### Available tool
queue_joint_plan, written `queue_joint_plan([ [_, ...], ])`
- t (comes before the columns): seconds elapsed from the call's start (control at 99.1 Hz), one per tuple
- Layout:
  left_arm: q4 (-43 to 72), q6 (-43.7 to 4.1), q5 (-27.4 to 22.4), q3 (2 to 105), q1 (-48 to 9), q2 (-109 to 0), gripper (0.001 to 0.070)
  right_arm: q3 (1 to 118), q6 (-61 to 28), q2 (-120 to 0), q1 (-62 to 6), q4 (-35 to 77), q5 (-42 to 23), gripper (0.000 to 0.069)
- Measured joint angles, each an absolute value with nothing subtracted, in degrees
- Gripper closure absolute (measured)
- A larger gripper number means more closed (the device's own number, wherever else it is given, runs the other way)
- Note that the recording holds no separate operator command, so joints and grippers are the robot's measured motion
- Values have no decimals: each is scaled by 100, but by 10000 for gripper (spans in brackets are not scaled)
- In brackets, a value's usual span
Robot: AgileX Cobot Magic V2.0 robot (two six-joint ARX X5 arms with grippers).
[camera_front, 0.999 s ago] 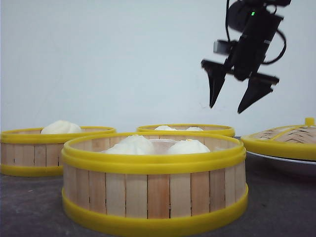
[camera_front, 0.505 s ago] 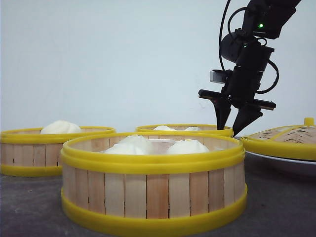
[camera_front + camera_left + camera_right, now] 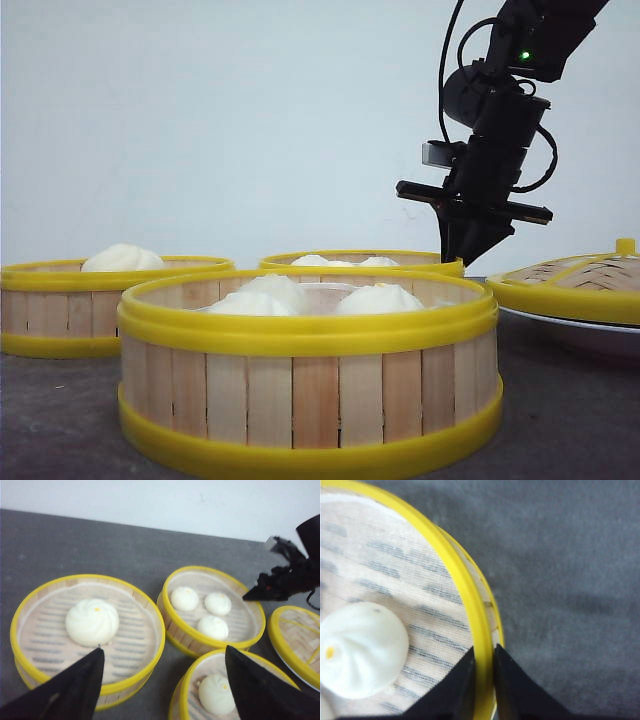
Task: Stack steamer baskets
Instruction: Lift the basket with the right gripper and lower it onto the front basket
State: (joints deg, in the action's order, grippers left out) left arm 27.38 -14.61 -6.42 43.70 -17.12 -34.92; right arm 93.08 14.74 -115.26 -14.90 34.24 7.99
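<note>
Straddling the yellow rim of the far basket (image 3: 362,262), the right gripper (image 3: 484,672) has one finger inside the wall and one outside, the pair narrowed so that the rim sits pinched between them (the right wrist view shows almost no gap on either side). I judge this a grip on the wall, ready for a lift, though whether the pads truly bite cannot be told. That is the relation the coming move turns on: the wall runs between the fingers, and the basket's body with its three small buns (image 3: 204,609) lies to the inner side of them.

In the front view the right arm hangs down steeply from above, its wrist near vertical over the right-hand edge of that far basket, just beside the woven lid (image 3: 585,275) on its white plate (image 3: 570,328).

The other two baskets stand apart on the grey bench (image 3: 570,420): the left basket (image 3: 87,635) with one large bun, and the near basket (image 3: 308,370) in the foreground, also holding buns. None is stacked yet.

The left gripper (image 3: 162,685) hovers high with its fingers spread wide and nothing held, above the gap between the left and near baskets. The right arm is plainly the one at work; a one-sided grip may let the basket tilt when raised.
</note>
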Motion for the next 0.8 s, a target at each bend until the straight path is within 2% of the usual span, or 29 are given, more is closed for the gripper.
queue_joint_plan([
  [0.303, 2832, -1406, -642, 4370, -1712, -3214, 241, 9306, 1487, -9900, -1420, 3623, 860, 655],
  [0.515, 3039, -1352, -642, 4370, -1712, -2829, 241, 9306, 1087, -8702, -1468, 4523, 958, 655],
  [0.797, 3356, -1350, -642, 4370, -1712, -2512, 241, 9306, 639, -7430, -1824, 5710, 1559, 655],
])
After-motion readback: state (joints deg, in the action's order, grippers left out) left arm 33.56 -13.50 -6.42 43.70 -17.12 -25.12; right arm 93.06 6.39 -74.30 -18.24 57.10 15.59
